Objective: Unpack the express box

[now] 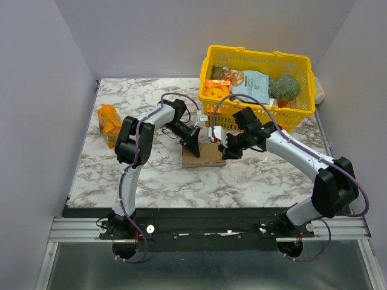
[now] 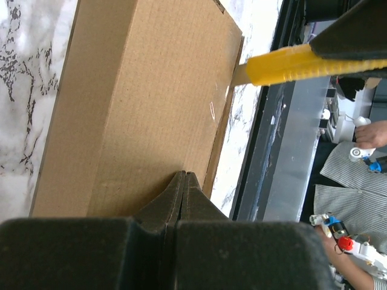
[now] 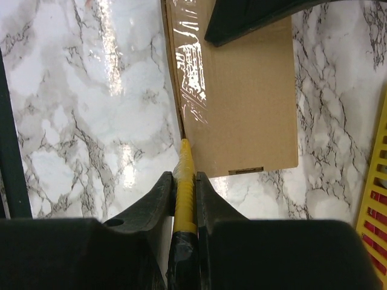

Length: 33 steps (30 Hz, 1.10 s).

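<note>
2 roles: left gripper [image 2: 184,176], clenched empty, is steadying the express box [image 2: 139,103] beneath it; right gripper [image 3: 184,181] is clasping a yellow tool [image 3: 184,158] pointing ahead, likely to slit the tape [image 3: 192,72].

The express box [image 1: 203,159] lay flat about the middle of the table [image 1: 254,187], well in from every edge. It was a small, plain brown cardboard carton, rectangular and low, with its broad top face turned up and its flaps shut. A strip of shiny clear tape [image 3: 191,72] ran along one long edge of that top face, catching the light. The cardboard looked smooth and uncrushed, its corners square, with a small darker tab at one short edge.
</note>
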Each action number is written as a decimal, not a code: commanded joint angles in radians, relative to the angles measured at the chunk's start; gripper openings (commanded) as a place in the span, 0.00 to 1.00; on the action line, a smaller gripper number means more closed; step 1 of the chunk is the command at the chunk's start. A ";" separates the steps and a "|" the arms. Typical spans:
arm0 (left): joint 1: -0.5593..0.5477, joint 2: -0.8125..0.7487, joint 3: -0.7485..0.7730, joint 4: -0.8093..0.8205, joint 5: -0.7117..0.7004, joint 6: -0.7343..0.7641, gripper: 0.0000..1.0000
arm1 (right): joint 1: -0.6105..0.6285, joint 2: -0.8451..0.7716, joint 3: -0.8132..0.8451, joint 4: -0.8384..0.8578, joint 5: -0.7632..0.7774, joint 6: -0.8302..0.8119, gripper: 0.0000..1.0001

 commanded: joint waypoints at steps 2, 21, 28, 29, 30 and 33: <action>0.013 0.068 -0.010 0.014 -0.214 0.099 0.00 | -0.040 0.012 0.040 -0.132 0.045 -0.064 0.01; -0.006 0.030 -0.026 0.009 -0.209 0.104 0.00 | -0.144 -0.029 0.226 -0.241 0.017 -0.054 0.00; -0.018 -0.130 0.025 0.048 -0.093 0.056 0.25 | -0.144 -0.106 0.123 0.002 0.137 0.266 0.00; -0.020 -0.188 0.025 0.069 -0.088 0.024 0.31 | -0.143 -0.109 0.103 0.041 0.152 0.329 0.00; -0.020 -0.219 0.019 0.088 -0.083 0.010 0.34 | -0.144 -0.112 0.094 0.058 0.178 0.360 0.00; -0.020 -0.328 -0.027 0.156 -0.109 -0.013 0.49 | -0.143 -0.136 0.070 0.115 0.214 0.461 0.00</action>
